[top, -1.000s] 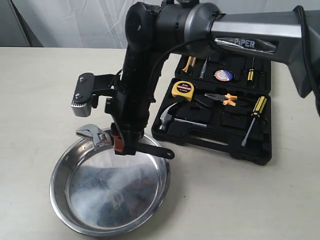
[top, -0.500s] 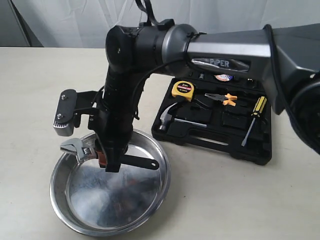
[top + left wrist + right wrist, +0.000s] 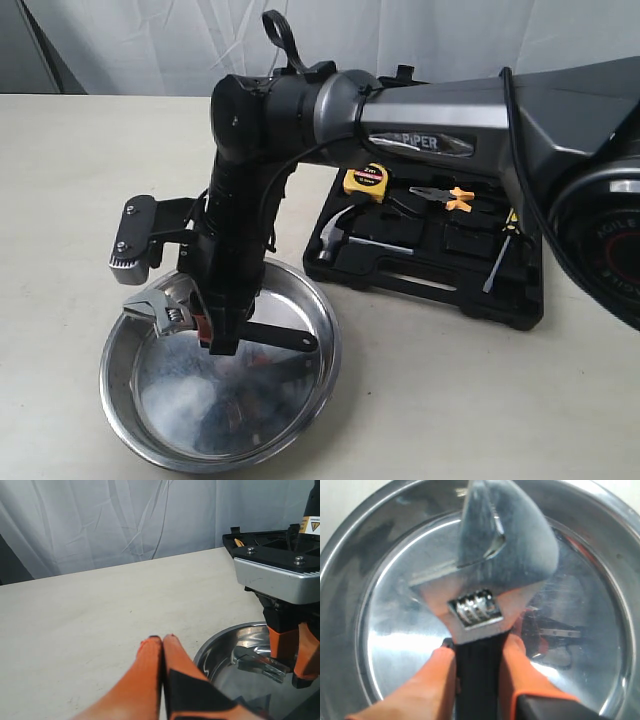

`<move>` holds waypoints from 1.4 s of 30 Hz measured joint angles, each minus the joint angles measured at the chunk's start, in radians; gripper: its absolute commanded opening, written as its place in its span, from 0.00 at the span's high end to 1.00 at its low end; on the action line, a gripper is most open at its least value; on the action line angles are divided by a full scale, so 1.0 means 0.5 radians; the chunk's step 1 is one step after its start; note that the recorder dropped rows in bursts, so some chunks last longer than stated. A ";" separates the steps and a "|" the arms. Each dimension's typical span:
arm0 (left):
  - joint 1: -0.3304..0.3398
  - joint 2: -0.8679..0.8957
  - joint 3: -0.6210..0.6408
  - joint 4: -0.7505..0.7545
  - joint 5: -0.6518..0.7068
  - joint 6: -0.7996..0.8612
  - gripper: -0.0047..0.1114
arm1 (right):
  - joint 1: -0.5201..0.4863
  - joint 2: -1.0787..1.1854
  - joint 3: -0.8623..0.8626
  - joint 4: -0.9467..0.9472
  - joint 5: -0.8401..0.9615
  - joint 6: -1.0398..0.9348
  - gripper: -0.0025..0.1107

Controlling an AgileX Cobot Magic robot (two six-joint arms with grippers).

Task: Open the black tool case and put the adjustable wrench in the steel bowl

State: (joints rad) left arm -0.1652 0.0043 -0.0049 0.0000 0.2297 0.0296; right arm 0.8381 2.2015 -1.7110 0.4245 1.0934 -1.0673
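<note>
Wrench (image 3: 156, 311) handle partly hidden between right fingers (image 3: 436, 680), over steel bowl (image 3: 172, 392).

soft even light, glare on the steel bowl (image 3: 165, 395) (adjustable wrench (image 3: 496, 560) head blurred).

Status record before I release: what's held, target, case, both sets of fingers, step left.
held: wrench, roughly level, over the bowl
target: bowl on the table, in front of the case
storage: tool case open; hammer, tape measure and pliers inside
right side: right fingers shut on the wrench's black handle, just behind the thumbscrew
left side: left fingers shut, holding nothing, over the table beside the bowl
step left: release the wrench into the bowl
</note>
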 measured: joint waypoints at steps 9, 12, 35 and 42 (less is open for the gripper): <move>0.000 0.000 0.000 0.000 0.000 0.000 0.96 | 0.000 0.000 0.000 -0.008 -0.007 0.000 0.99; 0.000 0.000 0.000 0.000 0.000 0.000 0.96 | 0.000 0.000 0.000 -0.012 -0.010 0.000 0.98; 0.000 0.000 0.000 0.000 0.000 0.000 0.96 | -0.004 -0.063 0.000 -0.012 -0.012 0.212 0.98; 0.000 0.000 0.000 0.000 0.000 0.000 0.96 | -0.300 -0.334 0.146 0.349 -0.093 0.302 0.99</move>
State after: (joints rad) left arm -0.1652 0.0043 -0.0049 0.0000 0.2297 0.0296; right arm 0.6880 2.0344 -1.6379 0.5989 1.0467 -0.9160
